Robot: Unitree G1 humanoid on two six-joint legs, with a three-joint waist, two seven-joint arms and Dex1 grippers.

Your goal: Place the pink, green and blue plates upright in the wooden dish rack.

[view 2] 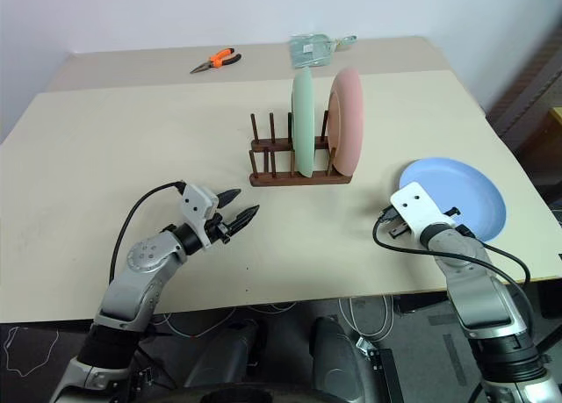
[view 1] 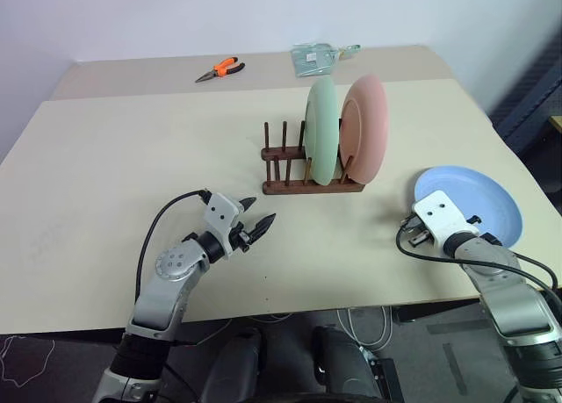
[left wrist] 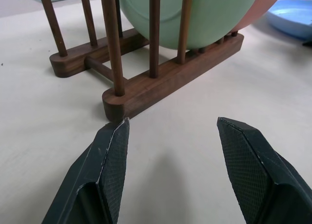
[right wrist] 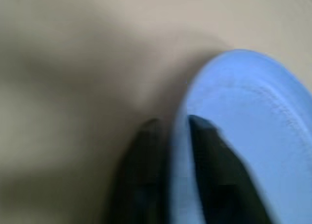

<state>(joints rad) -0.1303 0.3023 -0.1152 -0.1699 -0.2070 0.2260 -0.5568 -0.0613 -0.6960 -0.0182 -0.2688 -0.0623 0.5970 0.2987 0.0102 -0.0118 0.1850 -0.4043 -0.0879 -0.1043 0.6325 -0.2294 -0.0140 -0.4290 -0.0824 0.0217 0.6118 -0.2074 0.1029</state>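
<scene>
At four o'clock from the rack, our right pincer is clamped on the blue plate lying on the worktop; we lift gently, tilting it upright. Left pincer hangs apart.

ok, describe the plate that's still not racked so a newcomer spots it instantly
On the beige table, look right of the wooden dish rack, near the front edge. The blue plate lies flat there, right gripper pinching its rim; the green plate and pink plate stand upright.
</scene>
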